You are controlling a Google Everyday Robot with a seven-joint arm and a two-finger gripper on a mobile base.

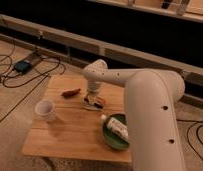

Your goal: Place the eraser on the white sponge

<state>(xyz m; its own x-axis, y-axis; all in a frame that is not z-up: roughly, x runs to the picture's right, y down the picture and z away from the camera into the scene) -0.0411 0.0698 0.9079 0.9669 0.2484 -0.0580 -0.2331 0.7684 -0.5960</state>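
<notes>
My gripper (93, 98) points down over the middle of the wooden table (70, 135), at the end of the big white arm (145, 100). Right under it lies the white sponge (90, 106), a small off-white pad. A small dark red block, the eraser (99, 102), shows at the gripper's tip, on or just above the sponge's right part. I cannot tell whether the gripper holds it or whether it touches the sponge. The gripper hides part of both.
A reddish-brown chili-shaped object (71, 92) lies left of the gripper. A white cup (45, 110) stands at the table's left. A green bowl (111, 142) with a pale labelled bottle (118, 128) sits at the front right. Cables lie on the floor (15, 65).
</notes>
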